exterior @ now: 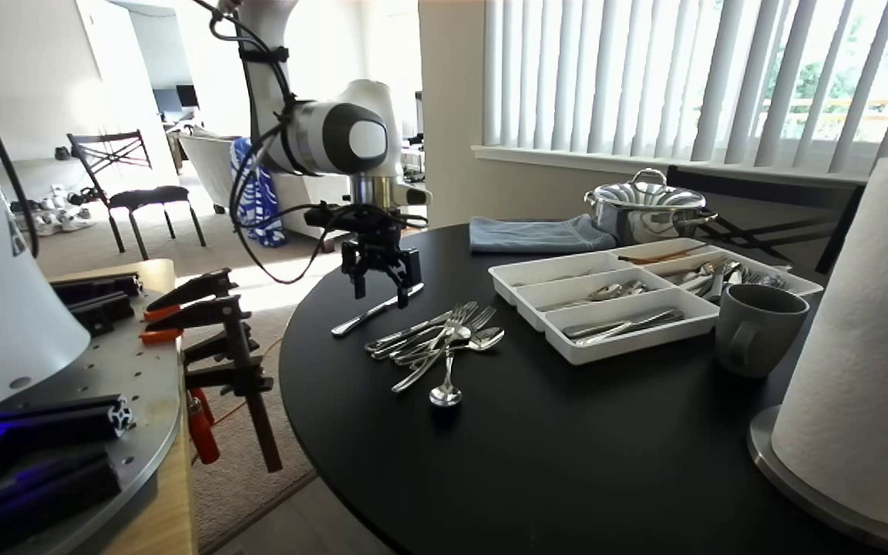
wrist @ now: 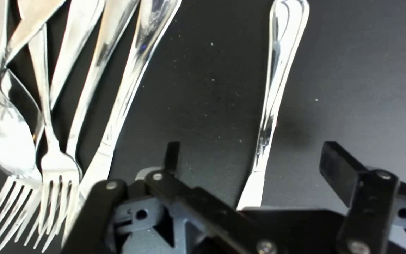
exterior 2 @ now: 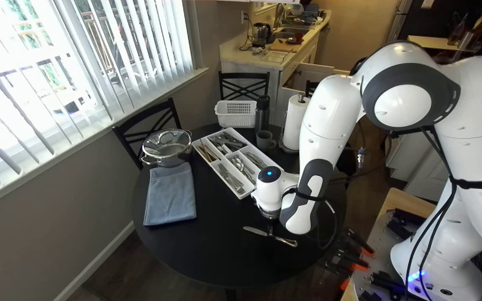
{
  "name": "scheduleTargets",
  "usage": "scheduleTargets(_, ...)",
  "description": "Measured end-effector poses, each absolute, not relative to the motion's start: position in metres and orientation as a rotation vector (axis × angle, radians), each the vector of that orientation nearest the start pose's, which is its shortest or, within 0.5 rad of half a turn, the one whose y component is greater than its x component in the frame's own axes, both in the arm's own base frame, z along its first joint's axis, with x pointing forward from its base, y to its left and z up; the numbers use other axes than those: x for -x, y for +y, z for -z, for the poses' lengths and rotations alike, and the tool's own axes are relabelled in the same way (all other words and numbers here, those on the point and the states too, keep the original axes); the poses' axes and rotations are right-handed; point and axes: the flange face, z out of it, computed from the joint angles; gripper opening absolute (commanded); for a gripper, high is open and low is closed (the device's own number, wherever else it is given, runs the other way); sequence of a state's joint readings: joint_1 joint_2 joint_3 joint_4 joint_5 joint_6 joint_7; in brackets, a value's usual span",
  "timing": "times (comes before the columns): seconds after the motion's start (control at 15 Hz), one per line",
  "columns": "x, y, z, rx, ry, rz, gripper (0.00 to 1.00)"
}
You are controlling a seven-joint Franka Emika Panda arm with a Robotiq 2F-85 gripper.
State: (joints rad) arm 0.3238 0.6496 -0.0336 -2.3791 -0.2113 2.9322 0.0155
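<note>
My gripper (wrist: 254, 158) stands open above the black table, its two black fingers (wrist: 340, 165) wide apart with nothing held. Between and below them lies a silver table knife (wrist: 284, 60); its handle shows at the top of the wrist view, and the far part of its blade is hidden behind the gripper's body. In an exterior view the gripper (exterior: 381, 291) hangs over the knife (exterior: 363, 317). Beside it lies a loose pile of forks, spoons and knives (exterior: 444, 339), at the left of the wrist view. The arm hides this pile in an exterior view, where the knife (exterior 2: 283, 239) shows.
A white divided tray (exterior: 644, 338) holding cutlery stands past the pile. Around it are a grey mug (exterior: 756, 327), a paper towel roll (exterior: 860, 347), a steel pot (exterior: 644, 222) and a folded blue cloth (exterior: 529, 235). A white basket (exterior 2: 236, 113) and dark bottle (exterior 2: 262, 115) stand behind.
</note>
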Motion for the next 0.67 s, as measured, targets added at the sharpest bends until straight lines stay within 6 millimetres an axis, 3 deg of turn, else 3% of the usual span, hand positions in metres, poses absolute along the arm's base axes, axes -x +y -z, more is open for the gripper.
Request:
scheduleTargets(0.13,-0.439,0.141,-0.043,3.099,-0.784,-0.142,0.67)
scheduleTargets(0.67,-0.447,0.135,-0.037,3.082,-0.762,-0.131,0.16)
